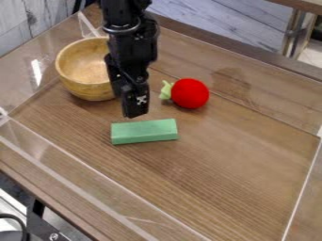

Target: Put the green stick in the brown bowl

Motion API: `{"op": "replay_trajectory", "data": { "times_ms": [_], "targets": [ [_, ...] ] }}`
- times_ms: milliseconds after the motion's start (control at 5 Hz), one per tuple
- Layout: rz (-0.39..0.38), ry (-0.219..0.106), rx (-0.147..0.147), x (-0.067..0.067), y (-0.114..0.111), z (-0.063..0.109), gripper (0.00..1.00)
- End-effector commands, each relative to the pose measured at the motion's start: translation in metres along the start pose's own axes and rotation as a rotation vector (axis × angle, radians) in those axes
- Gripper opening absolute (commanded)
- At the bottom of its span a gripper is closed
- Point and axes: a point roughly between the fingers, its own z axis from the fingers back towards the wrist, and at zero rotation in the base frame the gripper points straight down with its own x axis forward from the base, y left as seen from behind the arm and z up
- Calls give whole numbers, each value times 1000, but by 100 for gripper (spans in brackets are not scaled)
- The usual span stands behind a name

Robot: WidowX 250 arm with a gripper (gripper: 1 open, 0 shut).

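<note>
Green stick [143,132] lies flat on the wooden table [227,179], just below and in front of the gripper [135,109], with a small gap between the fingertips and its upper face. Nothing touches it. The gripper points straight down, and from this angle the spread of its fingers is hard to read; they look parted, and they hold nothing. Hanging over the stick's left half, the tool seems placed for a descent onto the bar, with the jaws apparently meant to close across its narrow width, though I cannot confirm that alignment from this angle.

The stick is a mint-green rectangular bar with plain matte faces, its long axis running left to right, tilted slightly up at the right end. It looks rigid and easy to pinch.

Behind and to the left of the gripper sits the brown bowl [82,71], round, thick-walled, pale inside and empty. To the gripper's right, near but apart from the stick, rests a red ball [189,92] with a small green leaf.
</note>
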Motion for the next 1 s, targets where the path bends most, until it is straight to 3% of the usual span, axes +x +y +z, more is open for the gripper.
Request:
{"op": "replay_trajectory", "data": {
  "times_ms": [0, 400, 800],
  "targets": [
    [-69, -29, 23, 3, 9, 6, 100],
    [-79, -17, 13, -15, 4, 2, 100],
    [-34, -3, 6, 0, 4, -18, 100]
  ]
}}
